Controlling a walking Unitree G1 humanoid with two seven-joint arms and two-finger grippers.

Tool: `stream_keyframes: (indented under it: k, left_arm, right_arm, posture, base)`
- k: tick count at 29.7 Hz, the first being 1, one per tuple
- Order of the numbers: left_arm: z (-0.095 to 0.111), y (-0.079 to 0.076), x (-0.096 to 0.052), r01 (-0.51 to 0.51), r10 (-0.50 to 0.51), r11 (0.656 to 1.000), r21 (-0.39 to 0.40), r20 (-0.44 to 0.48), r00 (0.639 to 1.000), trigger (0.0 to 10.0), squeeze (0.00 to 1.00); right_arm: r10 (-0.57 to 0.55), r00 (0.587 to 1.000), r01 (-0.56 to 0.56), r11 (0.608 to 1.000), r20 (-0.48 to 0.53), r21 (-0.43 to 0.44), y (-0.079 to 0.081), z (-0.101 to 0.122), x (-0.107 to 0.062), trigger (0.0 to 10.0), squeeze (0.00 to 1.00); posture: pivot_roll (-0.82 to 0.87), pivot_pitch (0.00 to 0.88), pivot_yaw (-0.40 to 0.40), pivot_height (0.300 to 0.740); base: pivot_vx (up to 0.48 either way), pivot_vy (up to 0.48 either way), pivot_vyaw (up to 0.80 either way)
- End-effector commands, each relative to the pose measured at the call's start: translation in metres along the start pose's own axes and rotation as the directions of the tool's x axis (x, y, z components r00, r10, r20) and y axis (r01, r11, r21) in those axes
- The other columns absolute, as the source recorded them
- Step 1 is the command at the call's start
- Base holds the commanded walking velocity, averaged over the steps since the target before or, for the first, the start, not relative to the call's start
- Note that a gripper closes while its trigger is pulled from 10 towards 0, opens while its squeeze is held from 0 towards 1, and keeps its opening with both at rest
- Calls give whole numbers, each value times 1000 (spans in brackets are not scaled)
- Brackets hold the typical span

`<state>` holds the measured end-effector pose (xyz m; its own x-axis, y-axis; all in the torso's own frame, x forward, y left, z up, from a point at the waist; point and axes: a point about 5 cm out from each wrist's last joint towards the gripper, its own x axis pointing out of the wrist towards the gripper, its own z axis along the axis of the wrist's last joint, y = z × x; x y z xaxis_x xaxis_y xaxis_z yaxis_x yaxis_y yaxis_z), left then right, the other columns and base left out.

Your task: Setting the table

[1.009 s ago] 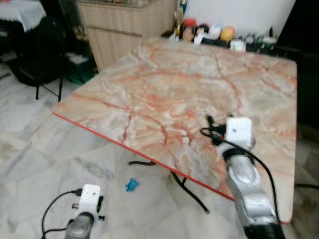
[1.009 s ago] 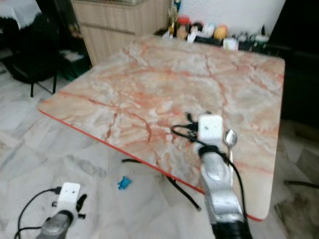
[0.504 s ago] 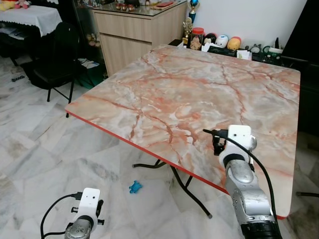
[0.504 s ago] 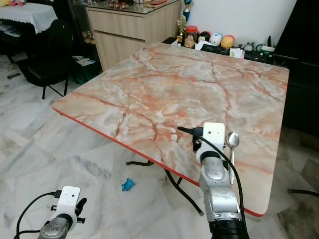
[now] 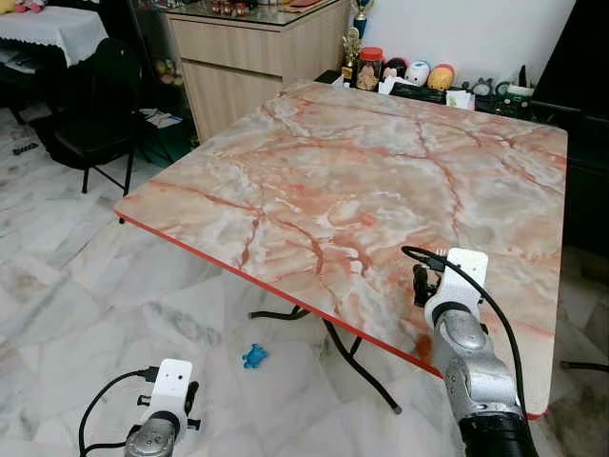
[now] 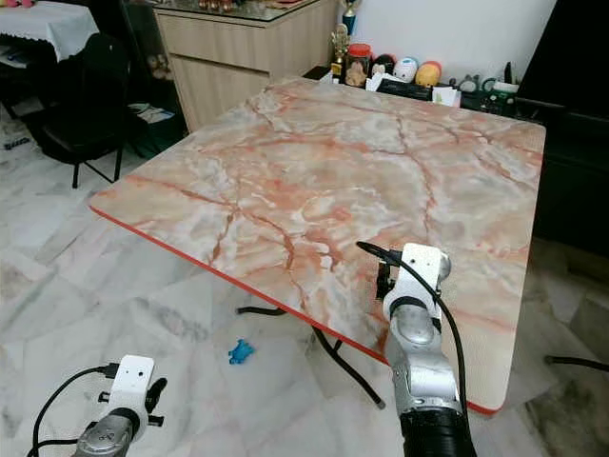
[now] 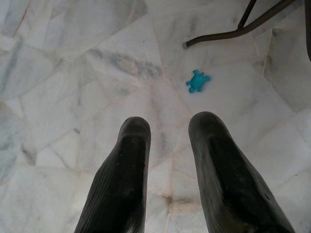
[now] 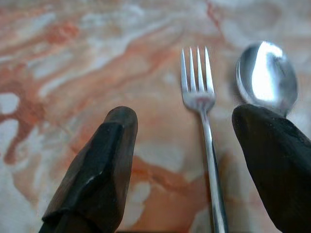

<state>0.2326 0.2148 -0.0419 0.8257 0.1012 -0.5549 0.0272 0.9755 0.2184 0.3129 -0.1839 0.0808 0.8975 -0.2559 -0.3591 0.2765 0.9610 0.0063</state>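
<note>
Right gripper (image 8: 180, 160) spread wide, empty, over table (image 5: 314, 171) at 5 o'clock edge; fork (image 8: 204, 121) flat beside spoon (image 8: 266, 75): stiff, light, slippery, likely best pinched mid-handle.

home dining room: marble table (image 5: 362, 181), sideboard (image 5: 257, 57)
</note>
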Motion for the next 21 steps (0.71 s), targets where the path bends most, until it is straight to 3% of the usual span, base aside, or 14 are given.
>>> stream_keyframes:
  k: [1, 21]
  left_arm:
    - [-5, 2, -2, 4, -4, 1000, 19, -18, 1000, 10000, 0]
    - [-6, 4, -2, -8, 8, 1000, 17, -18, 1000, 10000, 0]
  right_arm:
    - [-2, 1000, 2, 1000, 0, 13, 1, 4, 2, 10000, 0]
    - [-27, 1000, 27, 1000, -16, 15, -4, 4, 10, 10000, 0]
  posture:
    - [-1, 1, 23, 740]
    - [3, 19, 22, 740]
  base:
    - [0, 0, 0]
    - [0, 0, 0]
